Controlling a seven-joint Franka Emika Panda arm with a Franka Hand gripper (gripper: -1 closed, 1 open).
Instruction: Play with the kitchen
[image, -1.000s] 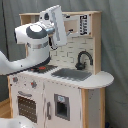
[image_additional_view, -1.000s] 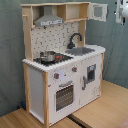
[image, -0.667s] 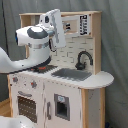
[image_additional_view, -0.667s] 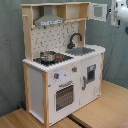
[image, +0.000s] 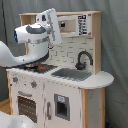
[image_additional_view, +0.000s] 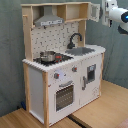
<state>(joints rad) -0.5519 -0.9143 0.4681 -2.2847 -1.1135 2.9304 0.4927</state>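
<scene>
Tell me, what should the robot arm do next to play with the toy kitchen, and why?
Probably keep pushing the microwave door shut. In the second exterior view the arm sits high by the kitchen's top shelf, against the open microwave door, while the pot on the hob, the faucet and the sink all wait below.

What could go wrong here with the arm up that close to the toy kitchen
Two risks, both judgement calls. In the first exterior view the arm sits in front of the kitchen's upper shelf, above the hob, so a careless swing might knock the shelf or hood. In the second exterior view a small pot rests loose on the hob, and a downward move could push it off the counter. How far the arm is from the shelf cannot be told.
</scene>
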